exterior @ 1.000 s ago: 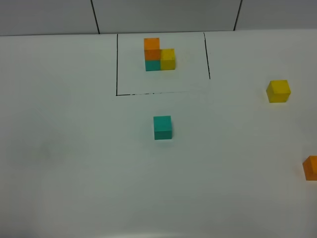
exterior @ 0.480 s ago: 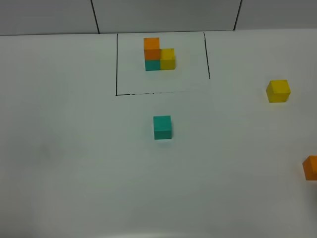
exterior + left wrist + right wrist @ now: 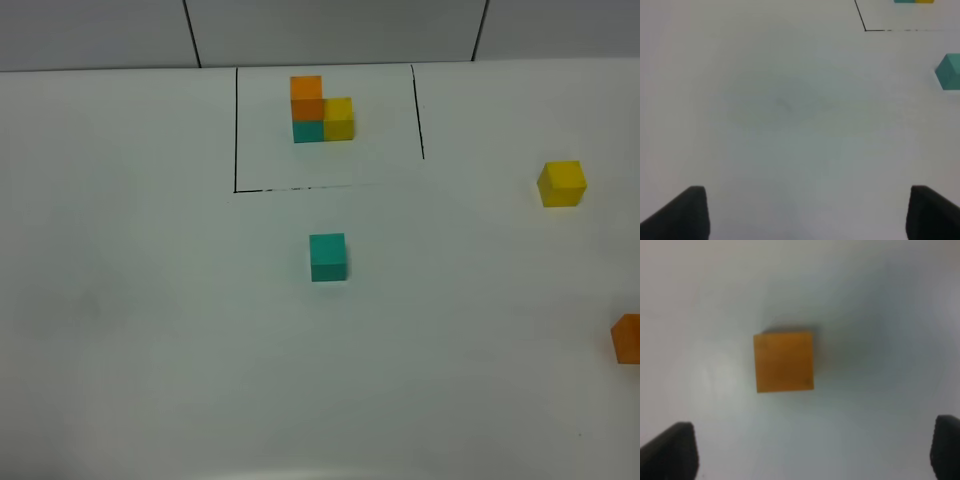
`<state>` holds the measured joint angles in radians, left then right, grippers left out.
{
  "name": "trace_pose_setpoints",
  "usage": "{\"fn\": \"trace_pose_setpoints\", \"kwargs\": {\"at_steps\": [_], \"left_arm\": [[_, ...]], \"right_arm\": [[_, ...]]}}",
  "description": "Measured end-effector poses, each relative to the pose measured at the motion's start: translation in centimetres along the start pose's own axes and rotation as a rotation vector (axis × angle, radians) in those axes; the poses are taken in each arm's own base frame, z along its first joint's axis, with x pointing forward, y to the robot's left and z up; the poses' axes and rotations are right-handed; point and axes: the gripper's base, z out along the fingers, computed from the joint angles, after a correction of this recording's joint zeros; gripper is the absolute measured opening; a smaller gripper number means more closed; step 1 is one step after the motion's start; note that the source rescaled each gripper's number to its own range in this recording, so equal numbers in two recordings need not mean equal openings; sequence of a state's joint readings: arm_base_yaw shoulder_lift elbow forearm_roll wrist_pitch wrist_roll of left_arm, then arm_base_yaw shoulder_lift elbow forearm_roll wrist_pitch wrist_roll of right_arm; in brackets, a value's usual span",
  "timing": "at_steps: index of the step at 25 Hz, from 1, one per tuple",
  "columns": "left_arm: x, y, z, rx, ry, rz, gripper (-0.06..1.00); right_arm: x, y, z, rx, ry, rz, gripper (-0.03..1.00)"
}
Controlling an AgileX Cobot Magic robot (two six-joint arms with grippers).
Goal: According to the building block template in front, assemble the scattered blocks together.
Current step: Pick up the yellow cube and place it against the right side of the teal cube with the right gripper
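The building block template (image 3: 321, 110), orange on teal with yellow alongside, stands inside a black outline at the back. The scattered blocks lie apart: a teal cube (image 3: 328, 257) in the middle, a yellow cube (image 3: 562, 184) at the right, an orange cube (image 3: 628, 338) at the right edge. Neither arm shows in the exterior high view. My left gripper (image 3: 807, 215) is open and empty over bare table, with the teal cube (image 3: 950, 71) far off to one side. My right gripper (image 3: 812, 455) is open above the orange cube (image 3: 784, 361), not touching it.
A black outline (image 3: 236, 150) marks off the template's area on the white table (image 3: 150, 300); its corner shows in the left wrist view (image 3: 865, 30). A grey wall with dark seams (image 3: 192, 35) runs along the back edge.
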<state>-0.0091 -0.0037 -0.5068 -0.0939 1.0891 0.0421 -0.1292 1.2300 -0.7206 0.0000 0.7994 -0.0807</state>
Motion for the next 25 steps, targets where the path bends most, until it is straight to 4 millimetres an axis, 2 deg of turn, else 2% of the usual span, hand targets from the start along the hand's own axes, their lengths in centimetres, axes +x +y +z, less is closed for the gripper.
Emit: {"fn": "trace_pose_setpoints", "kwargs": {"at_steps": [5, 9, 15, 19, 25], "left_arm": [[0.0, 0.0, 0.0, 0.000, 0.000, 0.000, 0.82], [0.0, 0.0, 0.0, 0.000, 0.000, 0.000, 0.82], [0.0, 0.0, 0.0, 0.000, 0.000, 0.000, 0.82], [0.0, 0.0, 0.0, 0.000, 0.000, 0.000, 0.82], [0.0, 0.0, 0.0, -0.001, 0.000, 0.000, 0.82]], "right_arm": [[-3.7, -0.1, 0.9, -0.020, -0.005, -0.017, 0.89], [-7.4, -0.1, 2.7, -0.052, -0.008, -0.037, 0.89], [-12.7, 1.4, 7.1, -0.082, 0.026, -0.104, 0.89], [-16.0, 2.7, 9.1, -0.099, 0.035, -0.134, 0.89], [-18.6, 3.1, 12.6, -0.112, 0.093, -0.142, 0.89]]}}
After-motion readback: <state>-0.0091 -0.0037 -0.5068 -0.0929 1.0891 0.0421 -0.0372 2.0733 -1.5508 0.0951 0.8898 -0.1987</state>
